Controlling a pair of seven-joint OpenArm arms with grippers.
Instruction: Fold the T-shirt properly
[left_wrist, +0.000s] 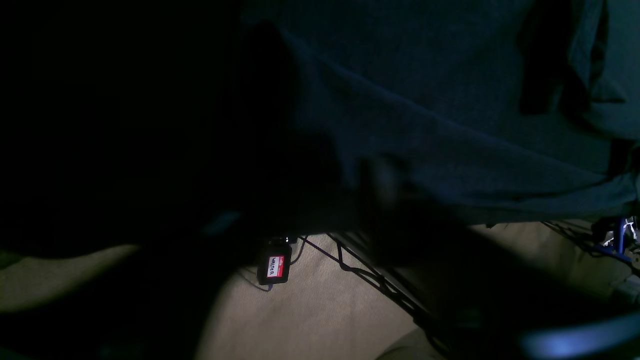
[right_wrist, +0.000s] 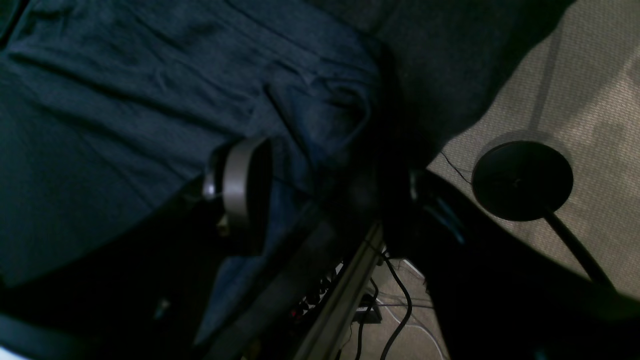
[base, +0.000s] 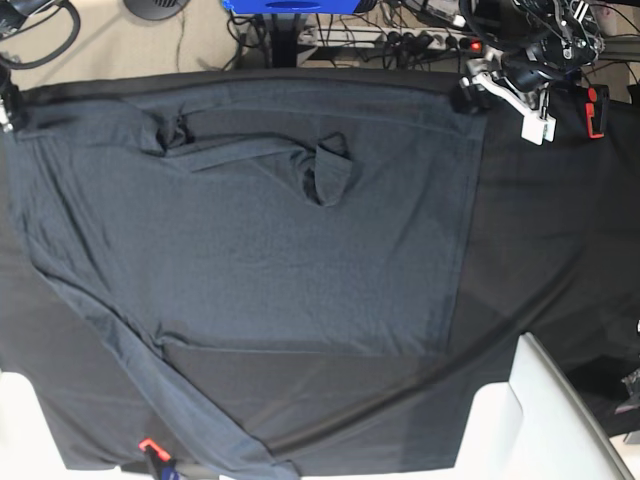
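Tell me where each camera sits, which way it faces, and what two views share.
Base: overhead, looking straight down on the T-shirt spread on the black cloth; one arm at top right.
Left wrist: low at the table edge, facing shirt folds and the floor; own fingers lost in shadow.
Right wrist: at the other end of the same edge, facing shirt fabric, a round black base on the floor; a grey arm part shows.
All share the shirt.

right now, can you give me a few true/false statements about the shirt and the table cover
1. The T-shirt is spread open on the black cloth. True.
2. The shirt is folded into a neat small square. False: it lies unfolded, covering most of the cloth.
3. A sleeve trails toward the bottom edge of the base view. True.
4. The shirt is bright red. False: it is dark slate-grey.
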